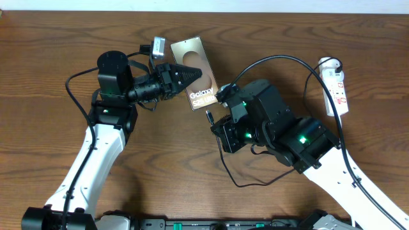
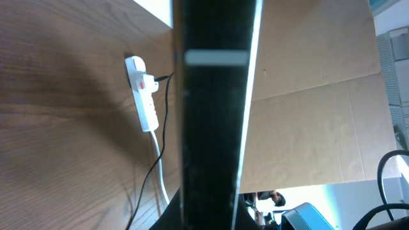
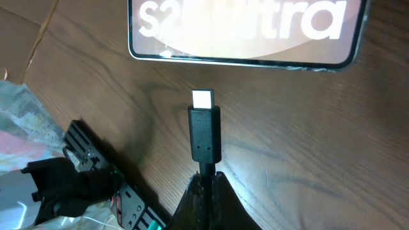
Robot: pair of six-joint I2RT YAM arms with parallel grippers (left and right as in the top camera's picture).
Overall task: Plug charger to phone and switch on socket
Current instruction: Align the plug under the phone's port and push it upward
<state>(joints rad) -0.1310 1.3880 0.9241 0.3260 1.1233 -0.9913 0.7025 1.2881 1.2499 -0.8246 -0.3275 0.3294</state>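
Observation:
The phone (image 1: 199, 78) is held tilted above the table's middle back, gold-brown with white "Galaxy" lettering. My left gripper (image 1: 187, 73) is shut across it; in the left wrist view the phone (image 2: 214, 128) is a dark upright slab between my fingers. My right gripper (image 1: 215, 121) is shut on the charger (image 3: 204, 131), just behind its black plug. The metal tip points at the phone's bottom edge (image 3: 243, 38), a short gap away. The white socket (image 1: 335, 86) lies at the far right with the charger's black cable plugged in; it also shows in the left wrist view (image 2: 144, 92).
The charger cable (image 1: 281, 59) runs from the socket under my right arm. The socket's white cord (image 2: 160, 166) trails toward me. A white wall (image 2: 319, 96) stands behind the table. A black equipment bar (image 1: 211, 225) runs along the front edge.

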